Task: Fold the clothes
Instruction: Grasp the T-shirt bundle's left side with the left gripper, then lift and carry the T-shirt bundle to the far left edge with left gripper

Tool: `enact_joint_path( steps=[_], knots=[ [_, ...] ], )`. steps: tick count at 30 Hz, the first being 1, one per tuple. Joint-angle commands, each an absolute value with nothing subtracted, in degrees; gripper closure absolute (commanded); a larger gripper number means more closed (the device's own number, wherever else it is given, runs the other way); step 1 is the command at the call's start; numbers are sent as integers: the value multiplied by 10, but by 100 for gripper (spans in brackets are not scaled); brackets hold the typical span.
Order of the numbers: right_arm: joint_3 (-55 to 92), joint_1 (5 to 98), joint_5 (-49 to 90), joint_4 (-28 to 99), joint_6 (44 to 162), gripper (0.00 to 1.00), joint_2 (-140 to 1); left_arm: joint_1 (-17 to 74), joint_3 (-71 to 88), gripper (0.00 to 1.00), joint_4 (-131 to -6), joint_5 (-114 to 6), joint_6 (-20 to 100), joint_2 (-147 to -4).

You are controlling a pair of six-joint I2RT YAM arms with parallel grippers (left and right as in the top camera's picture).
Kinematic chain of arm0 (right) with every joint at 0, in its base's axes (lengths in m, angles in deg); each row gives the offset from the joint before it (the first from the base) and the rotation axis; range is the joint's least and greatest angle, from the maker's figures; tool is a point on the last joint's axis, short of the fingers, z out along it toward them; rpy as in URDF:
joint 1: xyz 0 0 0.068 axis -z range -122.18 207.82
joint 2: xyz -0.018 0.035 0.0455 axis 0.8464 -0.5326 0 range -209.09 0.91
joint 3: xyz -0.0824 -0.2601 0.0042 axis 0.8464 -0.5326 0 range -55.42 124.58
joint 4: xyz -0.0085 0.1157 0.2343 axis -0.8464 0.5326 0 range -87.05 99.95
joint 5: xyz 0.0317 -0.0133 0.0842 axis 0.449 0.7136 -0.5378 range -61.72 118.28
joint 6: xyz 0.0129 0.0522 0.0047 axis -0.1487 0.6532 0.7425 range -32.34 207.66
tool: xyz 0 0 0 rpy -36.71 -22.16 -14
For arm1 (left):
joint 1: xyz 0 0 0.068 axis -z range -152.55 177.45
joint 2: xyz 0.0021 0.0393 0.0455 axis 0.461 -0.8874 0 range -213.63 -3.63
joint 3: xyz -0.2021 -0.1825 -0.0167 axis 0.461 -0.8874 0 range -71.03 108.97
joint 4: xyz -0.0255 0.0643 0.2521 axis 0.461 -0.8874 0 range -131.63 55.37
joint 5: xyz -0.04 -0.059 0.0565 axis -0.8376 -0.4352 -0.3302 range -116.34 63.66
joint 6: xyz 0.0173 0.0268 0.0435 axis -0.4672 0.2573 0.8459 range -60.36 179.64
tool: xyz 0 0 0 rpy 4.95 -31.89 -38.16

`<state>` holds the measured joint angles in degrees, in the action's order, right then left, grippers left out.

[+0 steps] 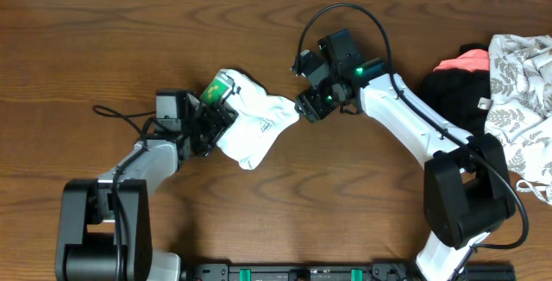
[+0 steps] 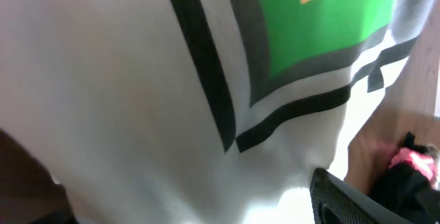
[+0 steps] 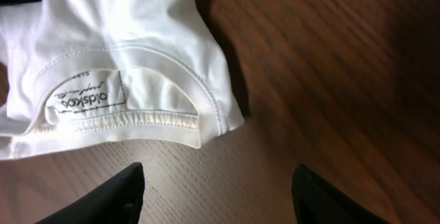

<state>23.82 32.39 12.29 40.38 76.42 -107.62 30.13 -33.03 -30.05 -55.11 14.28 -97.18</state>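
Leftmost, the left gripper point(image 1: 210, 115) presses into the edge of the crumpled white T-shirt point(image 1: 254, 124). Fabric and its green print point(image 2: 323, 25) fill that wrist's view, so I cannot tell how its jaws stand. The shirt lies bunched between both grippers on the wooden table point(image 1: 86, 40). The right gripper point(image 3: 220, 196) is spread wide and empty, with the collar and neck label point(image 3: 89, 95) just ahead of its fingertips. A pile of other garments point(image 1: 509, 65) lies well beyond it.

Free: bare table point(image 1: 285, 221) at 6 and 12 o'clock | Blocked: garment heap point(image 1: 509, 83) at 3 o'clock; T-shirt point(image 1: 259, 130) at centre | Cable point(image 1: 116, 115) at 9 o'clock.
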Motion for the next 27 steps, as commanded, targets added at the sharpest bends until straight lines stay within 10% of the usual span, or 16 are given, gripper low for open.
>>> enact_joint_path(
  steps=[1,7,27],
  knots=[
    [244,319,121,411,758,34,-1080,324,-352,23,-277,-492,125,-1011],
    [244,319,118,444,758,34,-1080,336,-352,90,-213,-491,139,-1044],
    [244,412,174,521,769,34,-913,274,-312,94,-180,-412,220,-837]
  ],
)
